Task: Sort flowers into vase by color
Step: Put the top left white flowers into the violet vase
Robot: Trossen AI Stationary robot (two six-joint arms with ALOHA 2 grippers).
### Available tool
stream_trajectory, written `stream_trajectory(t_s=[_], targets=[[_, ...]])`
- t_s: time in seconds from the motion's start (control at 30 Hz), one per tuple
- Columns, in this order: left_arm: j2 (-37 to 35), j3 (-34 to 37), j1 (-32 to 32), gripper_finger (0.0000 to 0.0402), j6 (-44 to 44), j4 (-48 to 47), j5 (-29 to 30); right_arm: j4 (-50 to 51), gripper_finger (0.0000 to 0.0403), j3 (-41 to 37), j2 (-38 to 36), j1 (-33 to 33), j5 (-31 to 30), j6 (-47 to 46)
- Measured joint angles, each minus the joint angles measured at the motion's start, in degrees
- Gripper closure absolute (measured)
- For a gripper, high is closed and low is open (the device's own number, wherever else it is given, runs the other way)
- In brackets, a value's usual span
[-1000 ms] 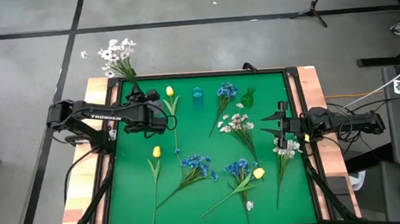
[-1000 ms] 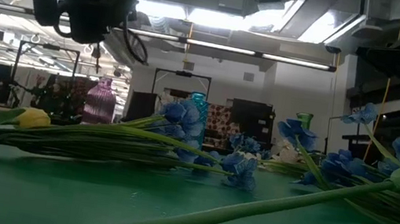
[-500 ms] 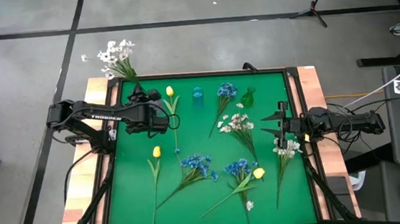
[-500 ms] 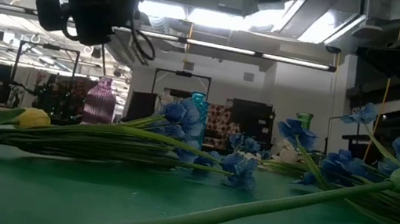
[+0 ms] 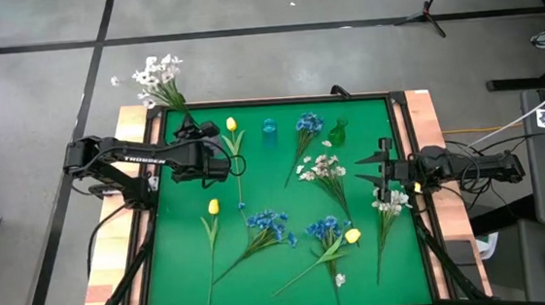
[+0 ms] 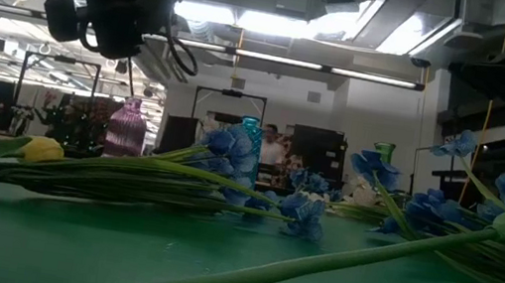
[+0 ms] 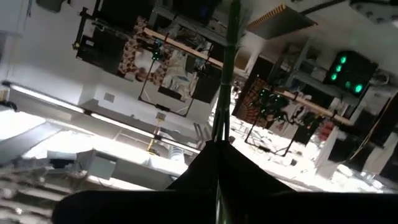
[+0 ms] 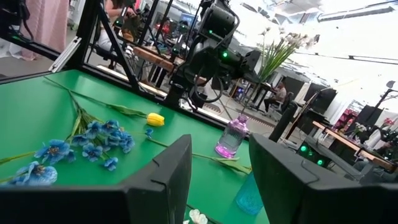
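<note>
Left claw [image 5: 191, 130], pinched on white spray's stalk [image 5: 177, 105], blossoms [image 5: 159, 74] hanging past worktop's [image 5: 256, 188] far edge. Keep your grip firm and stalk upright over purple vase [image 8: 231, 138]. Right claw [image 5: 375, 176] waits spread at right rim. Right wrist and low views show you vase beneath spray; high view hides it.

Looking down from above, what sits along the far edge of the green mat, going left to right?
White flower spray sticking out past the corner, held by the left pincer → yellow tulip → small blue vase → blue flower cluster → green vase.
</note>
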State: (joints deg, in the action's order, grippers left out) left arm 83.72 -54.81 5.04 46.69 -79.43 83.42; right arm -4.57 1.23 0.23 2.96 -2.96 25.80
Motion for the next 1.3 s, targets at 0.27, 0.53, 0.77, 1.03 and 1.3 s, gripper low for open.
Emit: stream_trajectory(t_s=[0.27,0.53,0.77,1.03,1.3], targets=[[0.0,0.0,-0.02,0.0401,3.15,2.66,0.11,0.56,0.0242,-0.02,0.0,0.0,-0.02,0.0],[0.0,0.02,0.97,0.0401,3.27,2.57,1.27,0.56,0.0242,-0.02,0.02,0.0,-0.02,0.0],[0.0,0.02,2.28,0.0401,2.94,2.57,2.14,0.93,0.0242,-0.02,0.0,0.0,-0.02,0.0],[0.0,0.03,2.25,0.0401,3.16,2.61,2.14,1.42,0.0242,-0.02,0.01,0.02,-0.02,-0.01],[0.0,0.04,2.1,0.0401,3.18,3.94,2.13,1.48,0.0242,-0.02,0.02,0.0,-0.02,0.0]])
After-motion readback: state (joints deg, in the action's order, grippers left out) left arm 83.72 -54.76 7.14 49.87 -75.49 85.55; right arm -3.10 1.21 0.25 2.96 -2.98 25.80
